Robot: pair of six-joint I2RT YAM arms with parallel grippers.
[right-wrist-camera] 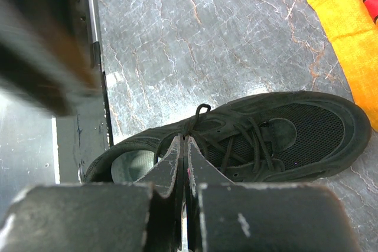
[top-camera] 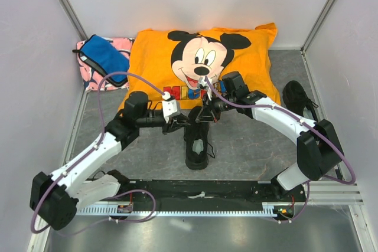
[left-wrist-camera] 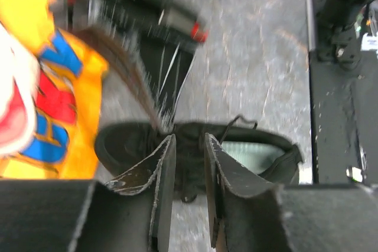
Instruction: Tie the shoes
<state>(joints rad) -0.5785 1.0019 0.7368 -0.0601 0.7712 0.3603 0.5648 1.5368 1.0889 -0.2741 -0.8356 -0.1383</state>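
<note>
The shoe [top-camera: 198, 154] being worked on lies in the middle of the table [top-camera: 248, 146]. Its long way runs from the arms out to the orange Mickey pillow [top-camera: 153, 57]. The toe points at the pillow and the heel points back at the arms. Its thin black lace [right-wrist-camera: 199, 110] is not tied, and one loop of it sticks out over the side of the shoe. Both hands hang right over the laced part, one from each side, so the shoe is straight below them and neither has far to go. The right hand [right-wrist-camera: 185, 143] has its fingers pressed tight together. The lace runs right up to their tips, so it looks like this hand pinches the lace. The left hand [left-wrist-camera: 189, 140] is partly open, with a gap between its fingers. I see only the shoe's laces below that gap, so I think it holds nothing. I think the next move needs the left hand to come down across the shoe and catch the loose lace. The other shoe [top-camera: 297, 100] lies far off by the right wall, nearer the right arm.
</note>
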